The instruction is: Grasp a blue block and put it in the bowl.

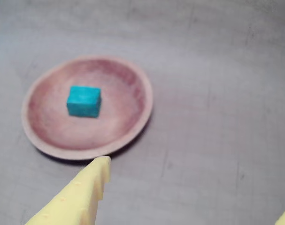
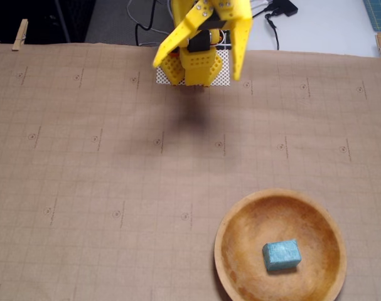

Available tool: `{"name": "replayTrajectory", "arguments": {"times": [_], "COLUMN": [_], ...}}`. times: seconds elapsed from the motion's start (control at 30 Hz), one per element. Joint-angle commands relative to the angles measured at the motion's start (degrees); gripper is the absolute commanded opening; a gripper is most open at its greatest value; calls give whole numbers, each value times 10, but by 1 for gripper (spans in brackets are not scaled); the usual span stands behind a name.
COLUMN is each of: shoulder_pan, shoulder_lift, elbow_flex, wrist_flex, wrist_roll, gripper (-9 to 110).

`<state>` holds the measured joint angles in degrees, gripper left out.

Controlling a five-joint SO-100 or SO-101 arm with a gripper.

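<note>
Blue block (image 2: 282, 255) sits inside the bowl (image 2: 235, 221) at the fixed view's lower right, looking light, foamy, grippy, best pinched across its short flat sides, while the gripper (image 2: 198, 61) hangs top centre, fingers spread wide, empty.

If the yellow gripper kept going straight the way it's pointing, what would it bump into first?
Probably just the brown paper-covered table. In the wrist view the open gripper aims at bare surface to the right of the bowl holding the blue block. Depth is hard to judge, though.
</note>
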<state>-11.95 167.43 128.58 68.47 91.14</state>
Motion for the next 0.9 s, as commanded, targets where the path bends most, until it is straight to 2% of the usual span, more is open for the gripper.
{"name": "replayTrajectory", "arguments": {"times": [0.0,0.33,0.87], "shoulder_pan": [9,35,46], "shoulder_lift": [41,115,233], "elbow_flex": [20,105,229], "wrist_flex": [-4,-3,-3], "wrist_roll": [-5,-6,-6], "gripper": [41,21,1]}}
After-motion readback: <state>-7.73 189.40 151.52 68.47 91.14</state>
